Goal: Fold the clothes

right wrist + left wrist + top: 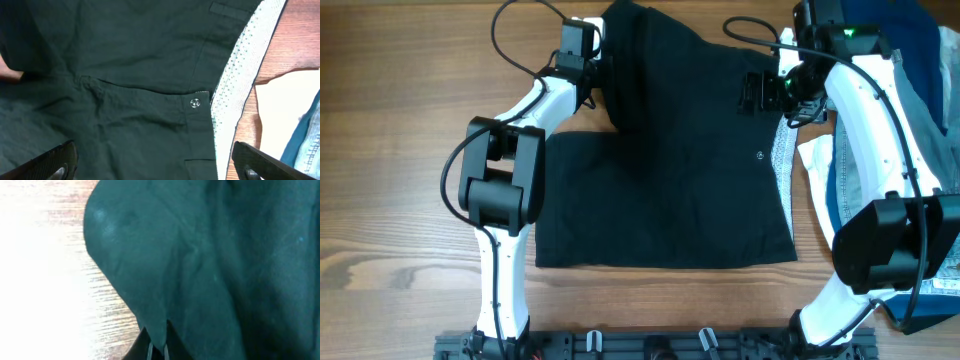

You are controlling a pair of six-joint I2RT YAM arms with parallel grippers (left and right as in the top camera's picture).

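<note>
Shorts [670, 170] lie black, part-folded, waist button [195, 103] showing; left fingers [149, 352] pinch them, right fingers [50, 162] apart.

No readable text, label or number shows anywhere.

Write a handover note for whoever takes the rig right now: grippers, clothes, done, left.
Left gripper: shut on an edge of the black shorts, far-left side.
Right gripper: open above the waist by the button, holding nothing.
Shorts: near leg flat on the table; far leg bunched and partly lifted.
Other garments: heaped at the right edge, unfolded.
Done: no fold finished.
Left: fold the shorts, then the heap.
</note>
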